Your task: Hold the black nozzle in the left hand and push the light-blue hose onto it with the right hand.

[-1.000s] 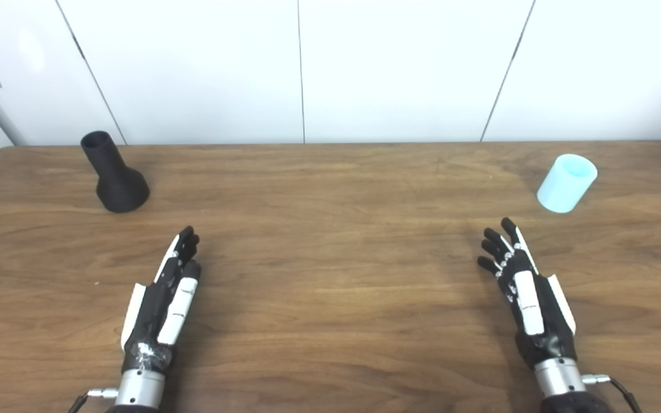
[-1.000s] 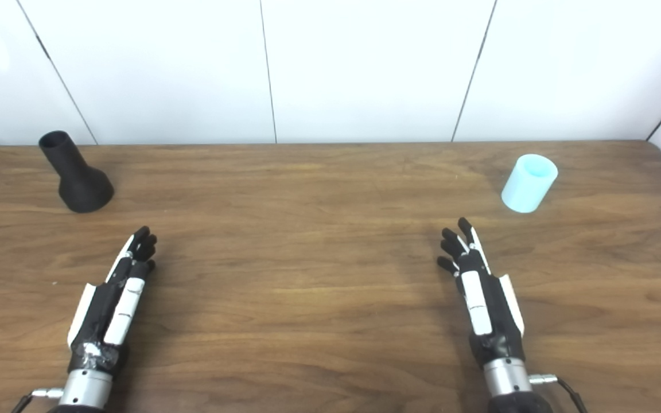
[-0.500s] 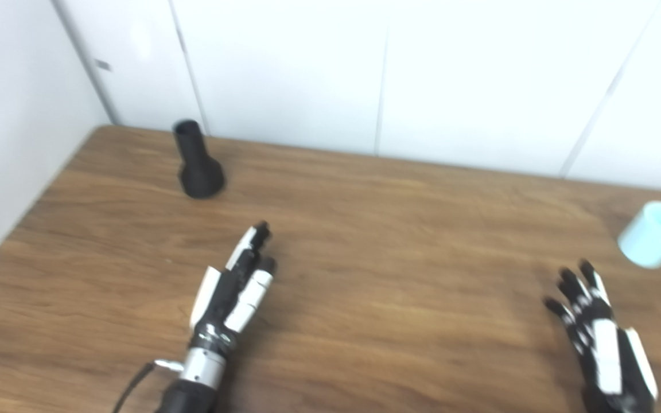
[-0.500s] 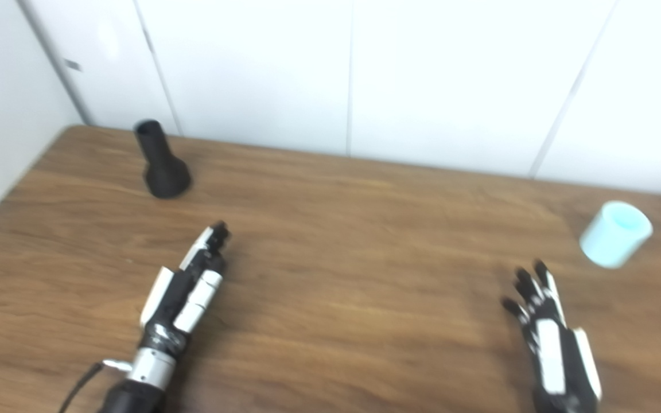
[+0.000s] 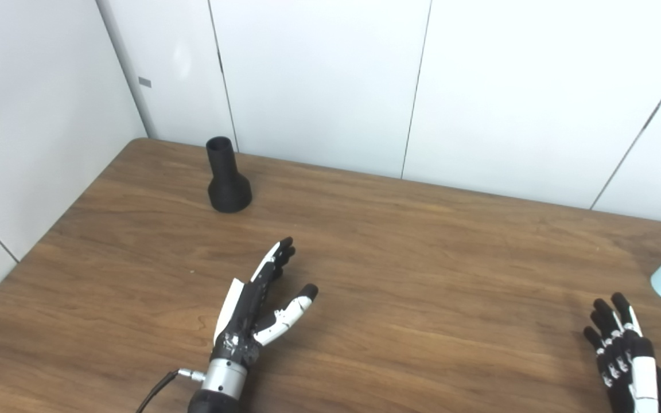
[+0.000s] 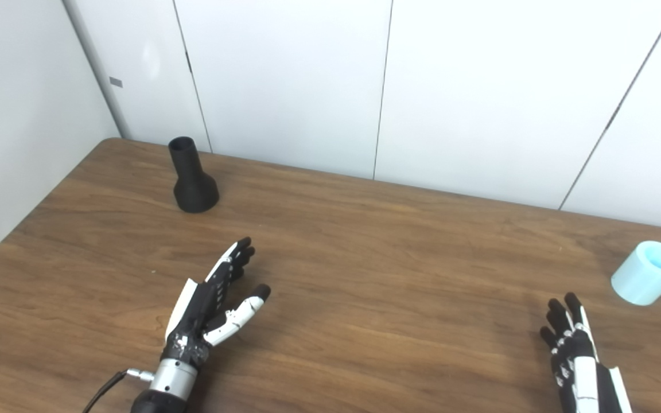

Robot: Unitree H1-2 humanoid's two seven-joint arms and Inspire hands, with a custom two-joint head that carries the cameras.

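The black nozzle [image 5: 227,178] stands upright on its flared base at the table's far left, narrow neck up. The light-blue hose piece [image 6: 648,279], a short tube, stands at the far right near the table edge. My left hand [image 5: 263,291] hovers open over the table, fingers stretched toward the nozzle and thumb spread out, well short of it. My right hand [image 6: 575,358] is open low at the right, fingers apart, a short way in front of the hose and partly cut off by the picture's bottom edge.
The wooden table [image 5: 422,275] runs up to white wall panels [image 5: 319,80] at the back and a white wall at the left. A thin cable [image 5: 161,385] trails from my left wrist.
The camera has swung left, so the whole scene shifted right. My left hand's thumb has spread away from the fingers. Nozzle and hose stand where they were.
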